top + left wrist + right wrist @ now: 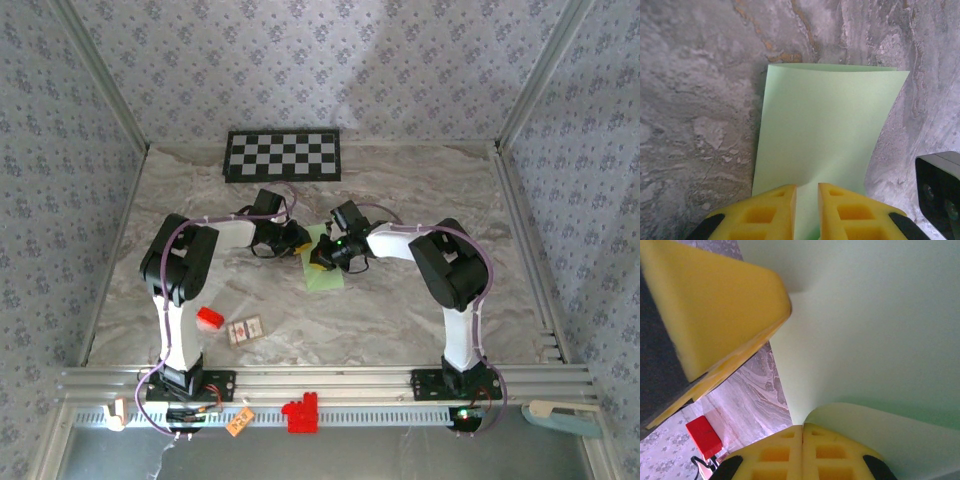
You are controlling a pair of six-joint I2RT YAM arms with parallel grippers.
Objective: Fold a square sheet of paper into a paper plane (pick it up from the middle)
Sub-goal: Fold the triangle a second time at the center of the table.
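The square sheet of paper (327, 272) is pale green and lies at the table's middle, doubled over with a straight far edge in the left wrist view (830, 130). My left gripper (300, 243) (807, 187) stands on its near part, jaws narrowly apart, the paper puckering up into the gap between them. My right gripper (322, 258) (803, 427) meets it from the right, jaws pressed together on an edge of the sheet (880, 330), which curls up beside them. One yellow finger of the left gripper (715, 305) presses the sheet close by.
A black-and-white checkerboard panel (283, 155) lies at the back. A small red block (209, 319) (702, 436) and a small card (245, 329) sit near the left arm's base. A red piece (300, 413) and an orange tag (238, 422) rest on the front rail.
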